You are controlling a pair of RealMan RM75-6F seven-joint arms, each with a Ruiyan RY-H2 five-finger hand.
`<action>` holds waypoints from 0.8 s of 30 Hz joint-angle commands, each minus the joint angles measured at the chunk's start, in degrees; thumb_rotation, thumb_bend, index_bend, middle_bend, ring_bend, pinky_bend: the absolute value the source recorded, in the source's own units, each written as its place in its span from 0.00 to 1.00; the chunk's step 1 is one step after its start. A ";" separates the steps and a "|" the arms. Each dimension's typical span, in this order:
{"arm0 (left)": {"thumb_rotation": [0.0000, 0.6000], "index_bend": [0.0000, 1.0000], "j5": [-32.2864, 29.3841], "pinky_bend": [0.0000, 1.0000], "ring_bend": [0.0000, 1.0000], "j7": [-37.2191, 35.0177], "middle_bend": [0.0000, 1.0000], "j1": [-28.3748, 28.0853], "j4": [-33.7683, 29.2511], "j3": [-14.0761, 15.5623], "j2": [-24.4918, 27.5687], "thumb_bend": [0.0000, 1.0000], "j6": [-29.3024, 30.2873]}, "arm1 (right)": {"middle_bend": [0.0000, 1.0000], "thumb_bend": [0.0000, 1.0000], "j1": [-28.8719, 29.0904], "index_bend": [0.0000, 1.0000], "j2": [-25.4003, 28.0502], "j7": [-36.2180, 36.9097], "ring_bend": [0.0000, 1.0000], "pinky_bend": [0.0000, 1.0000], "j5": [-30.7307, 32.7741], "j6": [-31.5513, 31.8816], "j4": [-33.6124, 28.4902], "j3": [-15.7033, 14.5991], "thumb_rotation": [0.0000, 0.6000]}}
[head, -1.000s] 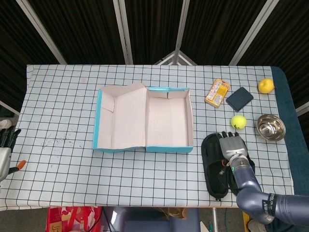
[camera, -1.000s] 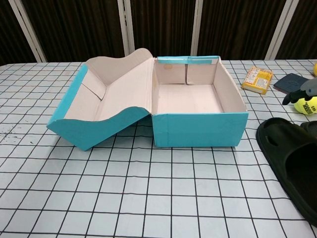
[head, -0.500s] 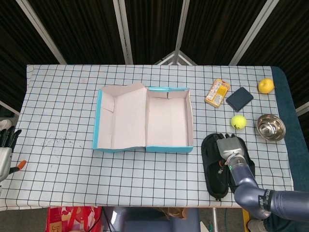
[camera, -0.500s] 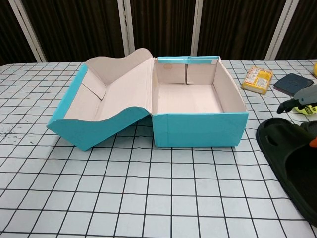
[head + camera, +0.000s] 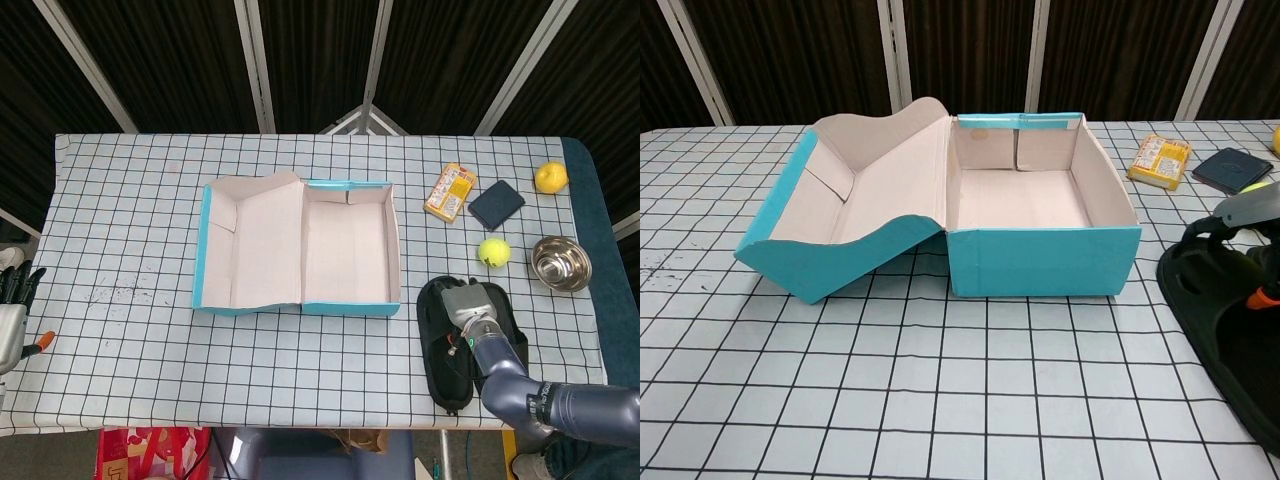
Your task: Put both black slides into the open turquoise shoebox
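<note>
The turquoise shoebox [image 5: 345,245] stands open mid-table, its lid [image 5: 250,245] folded out to its left; its inside is empty [image 5: 1025,200]. Two black slides lie side by side right of the box near the front edge: one [image 5: 440,345] is bare, while the other [image 5: 512,325] is mostly hidden under my right arm. My right hand [image 5: 470,303] lies over their far ends, fingers bent down onto the nearer slide [image 5: 1225,340]. Whether it grips the slide does not show. My left hand [image 5: 12,290] hangs off the table's left edge, fingers apart, holding nothing.
Behind the slides are a yellow-green tennis ball [image 5: 493,251], a steel bowl [image 5: 559,263], a yellow snack packet [image 5: 450,191], a dark blue pad [image 5: 496,204] and a yellow fruit [image 5: 551,177]. The table's front edge runs just below the slides.
My right hand has dropped from hovering with fingers stretched out to resting on the slides with fingers bent down. The slides, box and left hand have not moved.
</note>
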 commanded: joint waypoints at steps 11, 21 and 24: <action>1.00 0.10 -0.06 0.09 0.00 0.19 0.00 -0.10 -0.14 0.14 -0.07 0.28 -0.22 | 0.44 0.31 0.44 0.31 1.07 2.76 0.28 0.05 -2.80 -0.12 -0.61 -1.03 1.00; 1.00 0.11 -0.11 0.09 0.00 -0.03 0.00 -0.11 -0.13 0.15 -0.01 0.28 -0.23 | 0.47 0.31 1.45 0.34 3.18 4.15 0.30 0.04 -2.81 -0.64 -2.18 -2.25 1.00; 1.00 0.11 -0.24 0.09 0.00 -0.19 0.00 -0.11 -0.09 0.11 0.01 0.28 -0.28 | 0.47 0.31 1.90 0.34 5.09 4.75 0.30 0.04 -2.42 -0.45 -3.70 -2.33 1.00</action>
